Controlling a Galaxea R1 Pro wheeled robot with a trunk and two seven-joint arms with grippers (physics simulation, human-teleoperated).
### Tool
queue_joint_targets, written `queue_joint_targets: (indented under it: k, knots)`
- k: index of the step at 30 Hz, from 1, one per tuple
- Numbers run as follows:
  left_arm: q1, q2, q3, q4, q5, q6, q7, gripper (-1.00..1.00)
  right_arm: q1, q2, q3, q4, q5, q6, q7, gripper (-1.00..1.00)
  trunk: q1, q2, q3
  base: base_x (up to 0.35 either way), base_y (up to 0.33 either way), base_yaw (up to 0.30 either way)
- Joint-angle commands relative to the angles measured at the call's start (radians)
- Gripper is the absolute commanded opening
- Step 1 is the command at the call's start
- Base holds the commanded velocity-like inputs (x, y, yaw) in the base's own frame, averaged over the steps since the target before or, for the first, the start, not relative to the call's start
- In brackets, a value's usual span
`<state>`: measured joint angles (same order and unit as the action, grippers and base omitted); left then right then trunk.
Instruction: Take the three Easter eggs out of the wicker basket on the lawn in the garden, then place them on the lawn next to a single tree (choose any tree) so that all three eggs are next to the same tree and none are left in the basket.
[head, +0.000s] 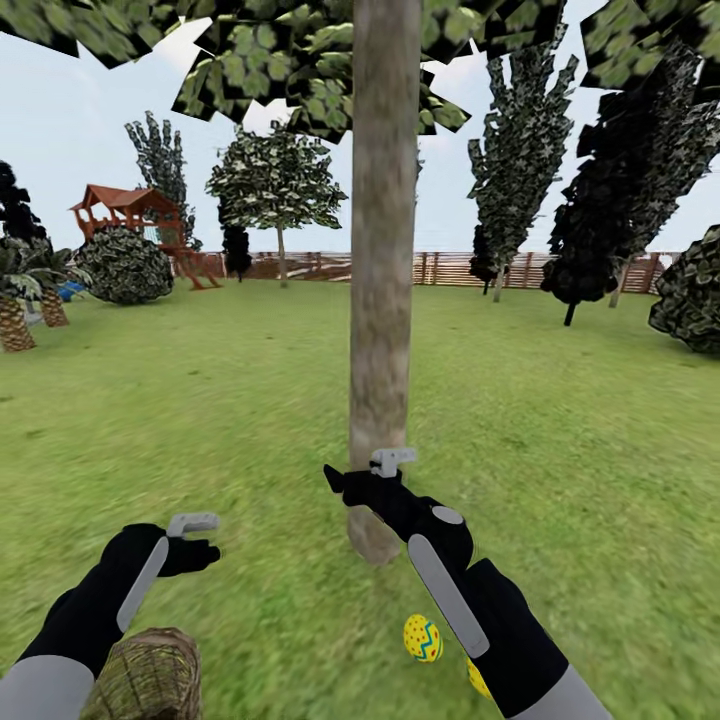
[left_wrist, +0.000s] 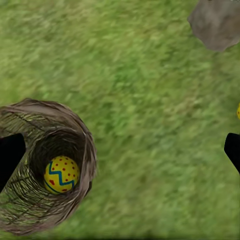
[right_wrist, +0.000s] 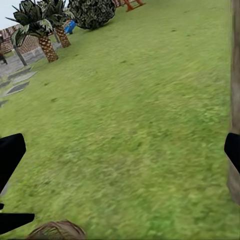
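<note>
The wicker basket lies on the lawn at the bottom left, under my left arm. In the left wrist view the basket holds one yellow Easter egg with red dots and a blue zigzag. Two more eggs lie on the grass close to the tree trunk: one in full view, one half hidden by my right forearm. My left gripper hangs open above the basket, empty. My right gripper is open and empty beside the trunk.
The trunk's base stands a short way from the basket. Palms, bushes, a red play structure and dark columnar trees ring the lawn before a slat fence. Open grass spreads on both sides of the trunk.
</note>
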<state>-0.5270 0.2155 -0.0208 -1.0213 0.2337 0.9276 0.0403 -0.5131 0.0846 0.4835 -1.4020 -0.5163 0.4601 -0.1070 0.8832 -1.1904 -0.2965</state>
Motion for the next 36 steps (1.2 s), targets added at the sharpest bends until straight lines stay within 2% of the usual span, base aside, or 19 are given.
queue_joint_targets:
  k: [1, 23, 36]
  knots:
    - [-0.001, 0.001, -0.002, -0.001, 0.006, 0.004, 0.004, 1.00, -0.001, 0.000, 0.001, -0.002, -0.011, 0.003, -0.010, 1.00, -0.004, 0.006, 0.002, 0.000, 0.000, 0.288]
    - [-0.001, 0.002, -0.001, 0.016, 0.004, 0.004, 0.004, 1.00, -0.001, 0.000, 0.002, 0.000, -0.010, 0.003, -0.010, 1.00, -0.088, 0.160, 0.071, 0.000, 0.000, 0.288]
    - [-0.003, 0.007, 0.010, 0.222, 0.008, -0.043, 0.001, 1.00, -0.001, 0.001, 0.002, 0.000, -0.009, 0.003, -0.010, 1.00, -0.138, 0.251, 0.112, 0.000, 0.000, 0.285]
